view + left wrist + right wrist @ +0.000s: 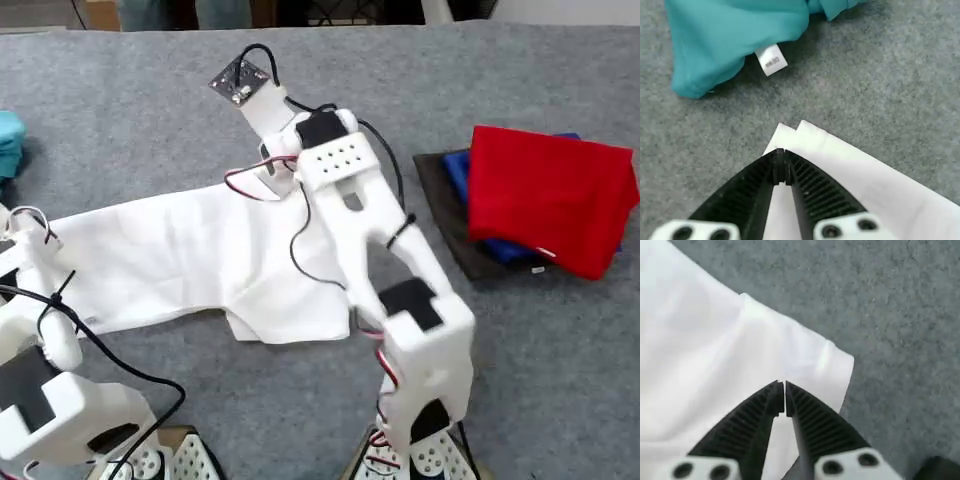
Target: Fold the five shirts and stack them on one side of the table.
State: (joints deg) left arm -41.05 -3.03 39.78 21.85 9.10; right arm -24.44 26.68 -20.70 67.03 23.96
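Note:
A white shirt (190,260) lies spread from the left side to the middle of the grey table. My left gripper (25,232) is at the shirt's left end. In the left wrist view it (781,169) is shut, just above a layered corner of the white shirt (865,185). My right gripper (272,168) is at the shirt's far right edge. Its wrist view shows it (781,396) shut above the white shirt (700,340) near a rounded corner. A teal shirt (730,35) with a white label lies crumpled just beyond the left gripper, at the table's left edge (8,140).
On the right side sits a stack of folded shirts: red (548,195) on top, blue (458,172) under it, a dark one (440,205) at the bottom. Grey cloth (480,70) covers the table. The arm bases stand at the near edge.

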